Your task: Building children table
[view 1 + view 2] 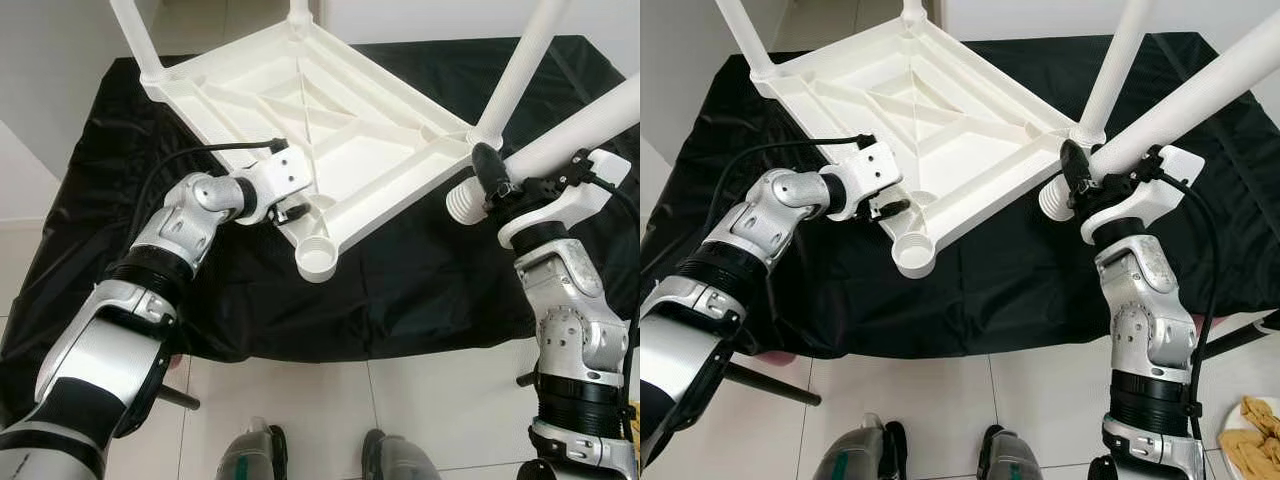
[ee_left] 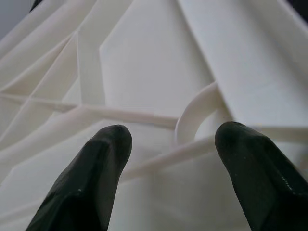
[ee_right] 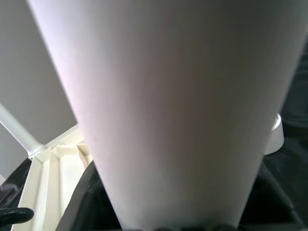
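Inverted white tabletop (image 1: 300,110) on the black-draped desk (image 1: 420,280), three legs fitted; right end effector (image 1: 490,180) grips the fourth leg (image 1: 570,135), left end effector (image 1: 290,212) spread wide beside the empty socket (image 1: 317,260).

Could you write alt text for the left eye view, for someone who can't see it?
A white plastic tabletop lies upside down on a black cloth, three legs fitted. The robot's right gripper holds a loose fourth leg, while its left gripper is at the rim beside the empty corner socket.
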Robot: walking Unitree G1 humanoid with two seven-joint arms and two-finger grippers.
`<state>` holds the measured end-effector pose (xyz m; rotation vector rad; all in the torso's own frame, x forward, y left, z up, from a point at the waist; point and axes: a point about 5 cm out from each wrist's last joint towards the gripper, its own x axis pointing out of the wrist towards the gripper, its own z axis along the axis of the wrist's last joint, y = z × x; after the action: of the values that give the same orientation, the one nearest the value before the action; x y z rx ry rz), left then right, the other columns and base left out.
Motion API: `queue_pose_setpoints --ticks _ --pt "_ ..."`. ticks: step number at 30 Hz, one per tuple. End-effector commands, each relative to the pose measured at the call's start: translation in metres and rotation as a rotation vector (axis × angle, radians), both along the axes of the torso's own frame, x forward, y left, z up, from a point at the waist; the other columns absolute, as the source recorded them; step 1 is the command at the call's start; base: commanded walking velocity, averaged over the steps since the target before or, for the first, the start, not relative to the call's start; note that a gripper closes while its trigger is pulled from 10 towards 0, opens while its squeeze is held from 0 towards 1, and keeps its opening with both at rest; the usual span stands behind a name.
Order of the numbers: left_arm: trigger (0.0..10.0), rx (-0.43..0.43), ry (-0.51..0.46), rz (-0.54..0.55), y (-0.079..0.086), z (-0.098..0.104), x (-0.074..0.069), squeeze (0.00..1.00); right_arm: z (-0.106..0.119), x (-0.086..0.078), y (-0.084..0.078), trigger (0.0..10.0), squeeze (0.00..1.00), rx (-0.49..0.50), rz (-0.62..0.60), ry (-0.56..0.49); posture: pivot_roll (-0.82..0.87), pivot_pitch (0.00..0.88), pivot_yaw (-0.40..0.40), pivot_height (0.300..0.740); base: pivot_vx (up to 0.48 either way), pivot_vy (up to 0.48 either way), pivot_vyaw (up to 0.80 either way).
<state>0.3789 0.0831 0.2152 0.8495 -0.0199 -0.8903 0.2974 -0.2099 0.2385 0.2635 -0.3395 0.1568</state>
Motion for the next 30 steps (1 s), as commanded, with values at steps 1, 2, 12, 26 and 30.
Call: queue_pose_setpoints --ticks 1,2,12,26,30 --pt "10.0 0.016 0.021 -0.007 0.001 -0.006 -0.002 0.0 0.002 0.001 -0.001 10.0 0.0 -0.004 -0.009 -0.011 -0.01 0.129 0.054 0.74 0.0 0.0 0.0" --pt "10.0 0.017 0.014 -0.018 -0.001 -0.006 -0.003 0.0 0.001 0.001 -0.002 10.0 0.0 -0.004 -0.01 -0.011 -0.01 0.129 0.054 0.74 0.0 0.0 0.0" --pt "10.0 -0.006 0.027 -0.079 -0.02 -0.007 -0.011 0.0 0.0 0.0 -0.002 10.0 0.0 -0.002 -0.017 -0.01 -0.02 0.128 0.059 0.74 0.0 0.0 0.0" --pt "10.0 -0.007 -0.039 0.119 0.012 0.011 0.006 0.0 -0.001 0.001 -0.003 10.0 0.0 0.009 -0.016 -0.011 -0.01 0.119 0.047 0.74 0.0 0.0 0.0" --pt "10.0 0.027 -0.045 0.139 0.017 0.008 0.007 0.0 -0.002 0.003 0.001 10.0 0.0 -0.001 0.009 -0.006 0.0 0.115 0.038 0.74 0.0 0.0 0.0"
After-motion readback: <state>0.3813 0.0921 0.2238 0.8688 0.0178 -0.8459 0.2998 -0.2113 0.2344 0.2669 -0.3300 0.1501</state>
